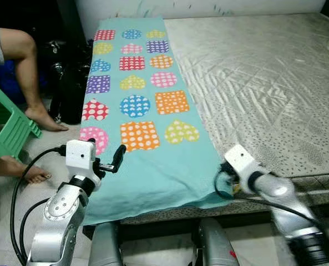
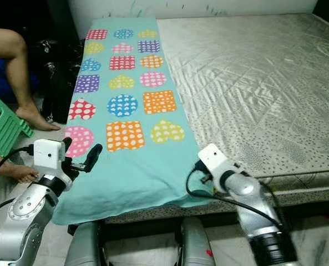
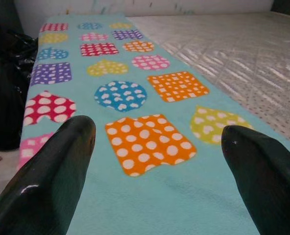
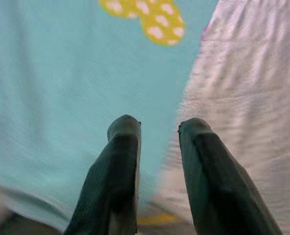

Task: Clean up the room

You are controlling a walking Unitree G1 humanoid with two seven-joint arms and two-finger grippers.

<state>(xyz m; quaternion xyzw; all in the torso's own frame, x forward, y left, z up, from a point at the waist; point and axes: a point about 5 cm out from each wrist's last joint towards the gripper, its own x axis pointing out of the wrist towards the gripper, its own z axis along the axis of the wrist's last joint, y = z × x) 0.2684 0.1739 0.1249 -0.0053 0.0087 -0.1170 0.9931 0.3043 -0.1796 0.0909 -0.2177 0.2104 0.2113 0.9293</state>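
Two claws work at the near edge of a bed whose grey quilted mattress cover lies bare across most of its width. A turquoise blanket printed with dotted hearts, circles and squares runs in a long strip down the bed's left side, from the wall at the far end to the near edge, where its hem hangs a little over the mattress front. Its right edge lies straight along the quilted cover; its left edge follows the side of the bed.

The left claw hovers over the blanket's near left corner, its fingers spread wide with an orange dotted square between them in the wrist view; nothing is held. The right claw is down at the blanket's near right corner, where turquoise cloth meets the bare cover; its fingers stand close together with a narrow gap, tips over that seam, and the blurred wrist view does not show cloth pinched between them.

Left of the bed the floor is crowded: a black bag leans against the bed's side, a person's bare legs and feet stand just beyond it, and a green plastic stool sits near the feet. To the right, the mattress is open.
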